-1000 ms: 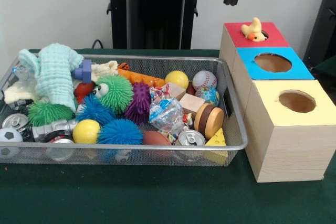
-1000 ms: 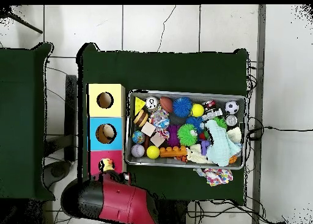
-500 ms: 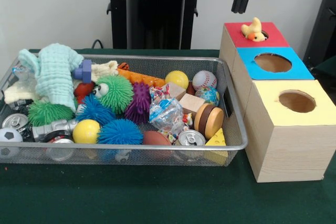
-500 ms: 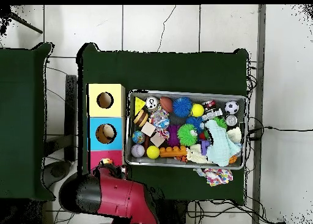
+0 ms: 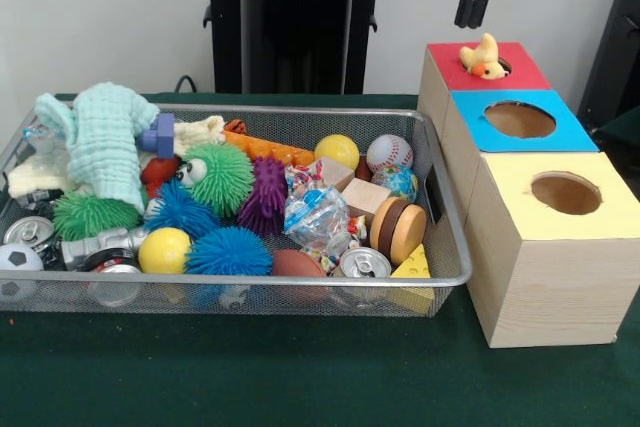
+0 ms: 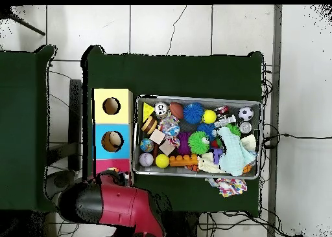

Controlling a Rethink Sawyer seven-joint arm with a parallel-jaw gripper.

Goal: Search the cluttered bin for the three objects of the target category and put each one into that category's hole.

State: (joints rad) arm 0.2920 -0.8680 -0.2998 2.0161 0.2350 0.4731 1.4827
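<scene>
I am seeing a yellow plush duck [image 5: 483, 58] sitting in the round hole of the red-topped box [image 5: 452, 66], its head and body sticking up above the rim. The gripper [image 5: 476, 9] is hanging just above it, empty, with its two dark fingers close together; I cannot tell whether they are fully closed. In the overhead view the red and black arm [image 6: 113, 205] is covering most of that red box. Beside it, the blue-topped box [image 5: 560, 131] and the yellow-topped box [image 5: 610, 210] are showing open holes. To their side, the wire mesh bin [image 5: 440, 217] is holding spiky rubber balls, a baseball [image 5: 388, 153], cans, wooden blocks and a mint cloth [image 5: 105, 140].
</scene>
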